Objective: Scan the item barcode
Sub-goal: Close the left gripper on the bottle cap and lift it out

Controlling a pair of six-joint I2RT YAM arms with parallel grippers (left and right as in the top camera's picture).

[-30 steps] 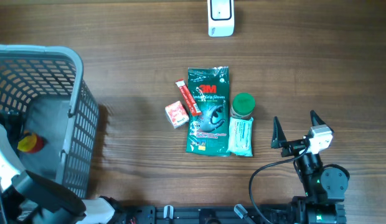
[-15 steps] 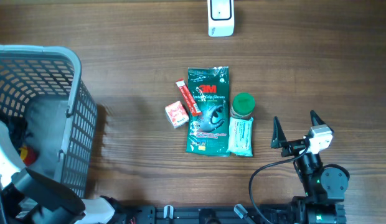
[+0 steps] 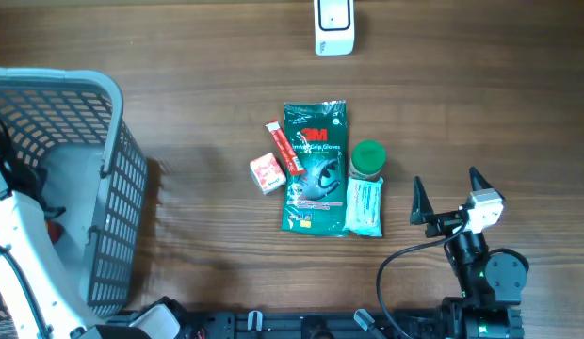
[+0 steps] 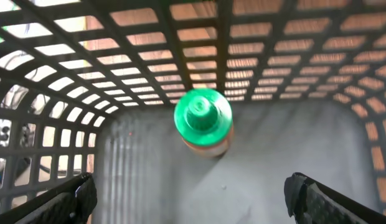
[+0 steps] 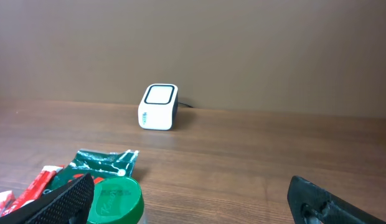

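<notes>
My left gripper hangs inside the grey basket with its jaws spread wide and nothing between them. The green-capped bottle is below them in the basket, just released, so I take that to be the drop spot for scanned items. My right gripper is just as wide and empty, parked beside the green-lidded jar and 3M glove pack, which wait on the table well short of the white scanner.

Bottle in basket, left of packet
</notes>
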